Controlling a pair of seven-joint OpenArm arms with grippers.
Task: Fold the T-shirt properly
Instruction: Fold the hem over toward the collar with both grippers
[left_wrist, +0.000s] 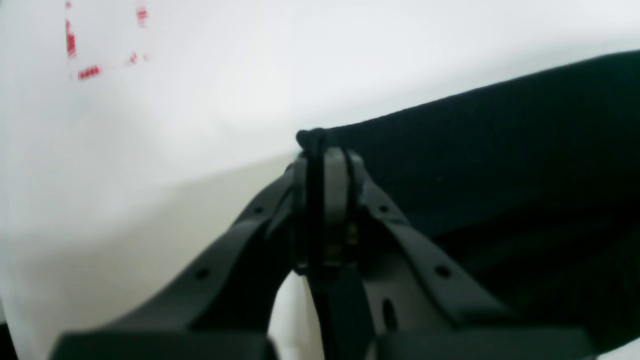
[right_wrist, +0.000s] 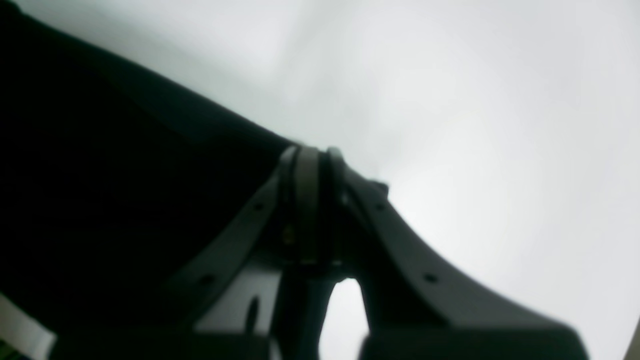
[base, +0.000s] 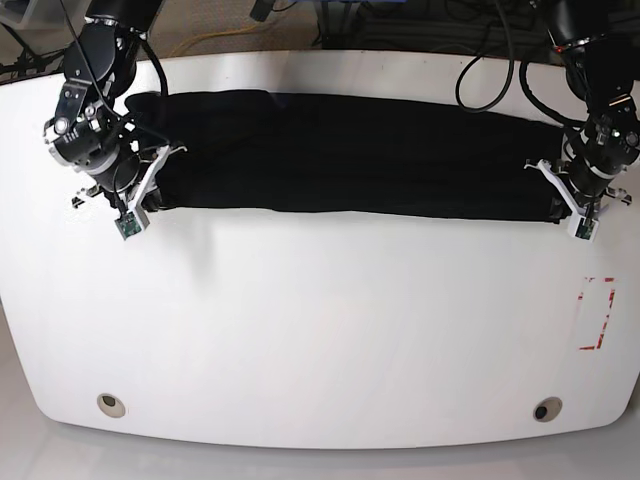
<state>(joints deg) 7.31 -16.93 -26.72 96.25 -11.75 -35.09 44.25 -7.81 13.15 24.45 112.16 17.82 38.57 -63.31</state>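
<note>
The black T-shirt (base: 350, 155) lies as a long band across the far half of the white table (base: 320, 320), folded lengthwise. My left gripper (left_wrist: 320, 145) is shut on the T-shirt (left_wrist: 500, 165) at its corner; in the base view this gripper (base: 560, 205) sits at the band's right end. My right gripper (right_wrist: 312, 155) is shut on the T-shirt (right_wrist: 125, 200) at the other corner, at the band's left end (base: 150, 195) in the base view. Both pinched corners are held up well above the table.
A red dashed rectangle (base: 597, 313) is marked on the table near its right edge, also seen blurred as red marks (left_wrist: 90, 70) in the left wrist view. Two round holes (base: 111, 404) (base: 544, 409) sit near the table's front edge. Cables hang behind the table.
</note>
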